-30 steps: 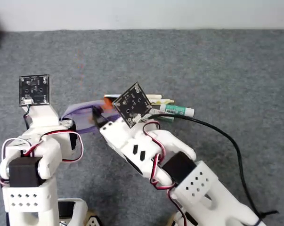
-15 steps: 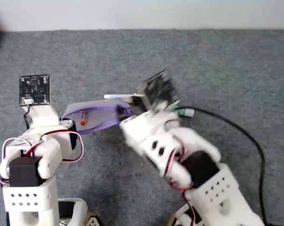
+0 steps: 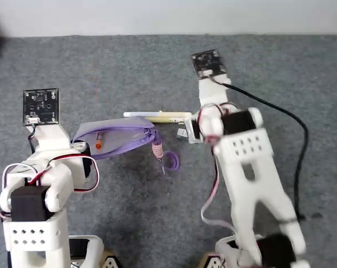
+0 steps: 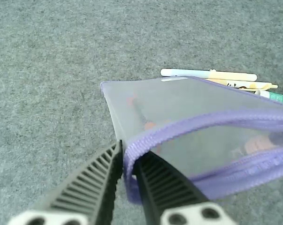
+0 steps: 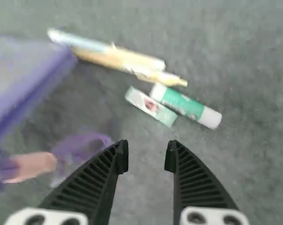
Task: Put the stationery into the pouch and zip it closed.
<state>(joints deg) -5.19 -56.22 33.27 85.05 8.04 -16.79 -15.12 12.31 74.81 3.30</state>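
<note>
Withdrawing from the pouch [image 3: 120, 137], the right jaws are shown released over the remaining pens [image 3: 157, 115]; an orange-capped pen [image 3: 98, 144] is lodged inside, the pouch corner clenched by the left jaws.

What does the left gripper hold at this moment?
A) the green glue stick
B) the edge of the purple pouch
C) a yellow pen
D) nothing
B: the left wrist view shows the left gripper shut on the purple zipper edge of the pouch.
</note>
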